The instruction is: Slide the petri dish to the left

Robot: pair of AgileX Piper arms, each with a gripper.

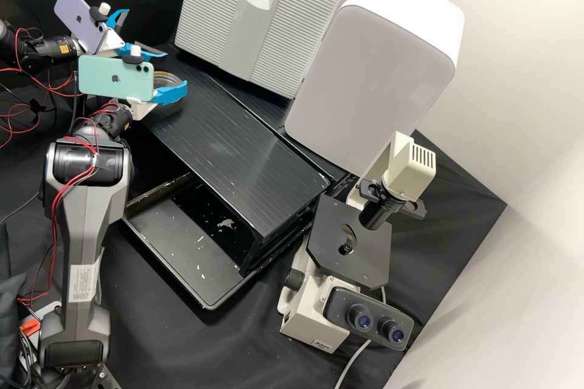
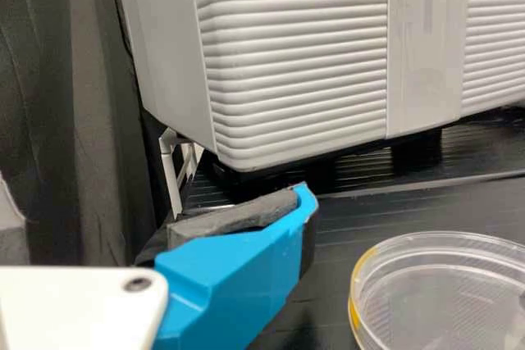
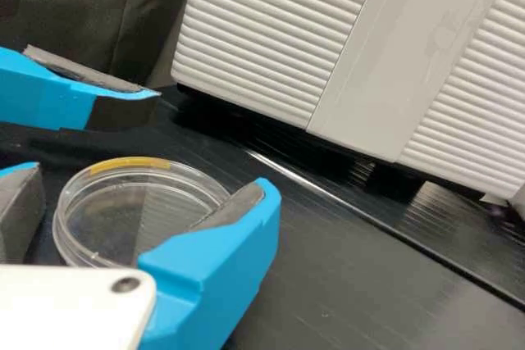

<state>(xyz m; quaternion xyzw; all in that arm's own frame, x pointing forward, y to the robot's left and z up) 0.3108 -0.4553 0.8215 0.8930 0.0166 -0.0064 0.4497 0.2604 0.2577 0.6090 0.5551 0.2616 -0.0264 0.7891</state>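
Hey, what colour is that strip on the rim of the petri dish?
Yellow; the petri dish is otherwise clear. The right wrist view shows it best.

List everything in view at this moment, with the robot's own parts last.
petri dish: one, clear with a yellow rim strip, on the ribbed platform
ribbed platform: one, black, mid-bench
ribbed cabinet: one, white-grey, at the back
hooded unit: one, white, right of the platform
microscope: one, cream and black, front right
tray: one, black with white flecks, in front of the platform
cloth: one, black, over the bench
purple phone, mint phone: one each, on the wrists
left gripper: blue fingers, open, beyond the dish
right gripper: blue fingers, open, either side of the dish
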